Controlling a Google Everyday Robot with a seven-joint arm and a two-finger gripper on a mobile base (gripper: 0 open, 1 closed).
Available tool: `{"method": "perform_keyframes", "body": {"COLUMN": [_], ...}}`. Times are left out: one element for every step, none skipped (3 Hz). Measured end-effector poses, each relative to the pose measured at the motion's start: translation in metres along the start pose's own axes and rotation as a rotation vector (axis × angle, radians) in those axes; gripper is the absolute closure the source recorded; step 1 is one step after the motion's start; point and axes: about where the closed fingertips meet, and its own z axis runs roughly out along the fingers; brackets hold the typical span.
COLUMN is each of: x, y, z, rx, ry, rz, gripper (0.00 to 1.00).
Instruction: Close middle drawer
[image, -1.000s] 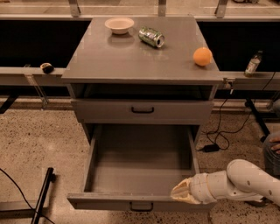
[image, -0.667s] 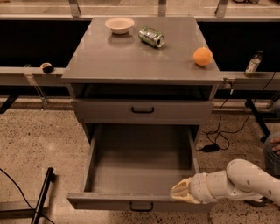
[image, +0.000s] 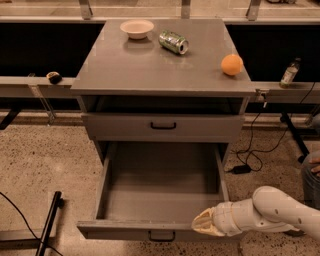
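Wide grey metal middle drawer (image: 160, 192) stands pulled out, lower centre of frame. White-armed gripper (image: 202, 225) at lower right, cream fingers drawn together, sits at the drawer's front panel.

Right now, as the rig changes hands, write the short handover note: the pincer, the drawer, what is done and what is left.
The pincer is low at the front right corner of the middle drawer, by its front panel and right of the black handle; contact cannot be confirmed.
The middle drawer stands pulled far out of the cabinet, below the closed drawer.
Done: the pincer is positioned at the front panel.
Left: push the panel straight in until the drawer is shut.
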Motion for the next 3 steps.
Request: {"method": "perform_keyframes", "body": {"x": [0.0072,0.0056,0.0054], "y": [0.0132,0.0132,0.0151], "z": [0.0168,0.0155,0.0195], "rx": [-0.028,-0.028,-0.03], "ry": [-0.008,-0.008,-0.013], "rz": [0.008,0.007,0.0], "gripper": [1.0,1.0,1.0]}}
